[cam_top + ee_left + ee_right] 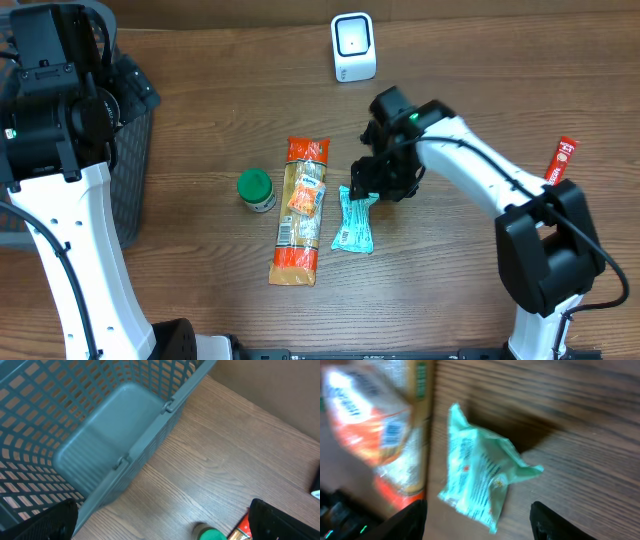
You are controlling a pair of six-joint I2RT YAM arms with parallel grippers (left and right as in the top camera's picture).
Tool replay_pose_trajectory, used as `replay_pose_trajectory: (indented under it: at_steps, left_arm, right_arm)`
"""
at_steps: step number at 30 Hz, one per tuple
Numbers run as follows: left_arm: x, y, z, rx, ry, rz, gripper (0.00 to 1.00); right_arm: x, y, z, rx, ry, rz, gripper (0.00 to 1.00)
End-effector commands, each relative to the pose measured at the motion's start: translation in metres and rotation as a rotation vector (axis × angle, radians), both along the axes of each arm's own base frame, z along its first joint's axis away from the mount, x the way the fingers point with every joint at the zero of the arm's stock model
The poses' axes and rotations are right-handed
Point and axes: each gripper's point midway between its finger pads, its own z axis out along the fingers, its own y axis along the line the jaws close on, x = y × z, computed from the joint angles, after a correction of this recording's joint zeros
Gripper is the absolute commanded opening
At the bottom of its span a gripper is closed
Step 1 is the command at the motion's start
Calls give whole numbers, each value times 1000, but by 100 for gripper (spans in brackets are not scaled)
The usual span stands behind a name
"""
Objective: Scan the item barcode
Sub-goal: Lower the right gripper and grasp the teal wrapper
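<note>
A crumpled teal packet (pixel 353 224) lies flat on the wooden table beside a long orange packet (pixel 298 215). My right gripper (pixel 383 182) hovers over the teal packet's upper end. In the right wrist view the teal packet (pixel 479 477) lies just ahead of my open right gripper (pixel 481 524), and neither black finger (pixel 409 521) touches it. A barcode (pixel 393 433) shows on the blurred orange packet (pixel 367 420). The white scanner (pixel 353 47) stands at the back. My left gripper (pixel 162 527) is open and holds nothing, near the basket (pixel 100 435).
A green-capped jar (pixel 256 190) stands left of the orange packet, and its cap (pixel 212 535) shows at the bottom of the left wrist view. A red sachet (pixel 562 160) lies at the far right. The grey basket (pixel 130 180) sits at the left edge under my left arm.
</note>
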Motion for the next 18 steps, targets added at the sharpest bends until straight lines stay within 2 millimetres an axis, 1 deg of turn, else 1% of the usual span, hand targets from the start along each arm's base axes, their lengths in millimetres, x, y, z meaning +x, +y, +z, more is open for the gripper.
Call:
replay_pose_trajectory:
  at_steps: [1,2,3,5,6,8,10,13,15,18]
  left_arm:
    - [1,3,2,15,0,5,100]
    - [1,3,2,15,0,5,100]
    - [1,3,2,16,0,5,99]
    - [1,4,2,15,0,6,100]
    - [1,4,2,16,1,5,100]
    - [1,3,2,15,0,5,100]
    - [1,4,2,15,0,6,100]
    - [1,3,2,15,0,5,100]
    - [1,4,2,16,1,5,100]
    - [1,4,2,16,1,5,100]
  right_arm:
    - [8,-23,-19,-198,-56,-146,64]
    - [7,-22,-21,-202,-62,-139,59]
    - [6,-21,-22,-201,-63,-134,49]
    - [2,-18,-23,-202,-64,-116,24]
    - [1,-17,-22,-201,-70,-96,15]
    - [2,-17,-18,-201,-86,-87,13]
    - [5,-17,-8,-197,-109,-91,12]
    - [8,-14,9,-167,-145,-94,4]
    - [4,-10,18,-141,-149,-87,4]
    - [-8,-1,19,-115,-112,-62,4]
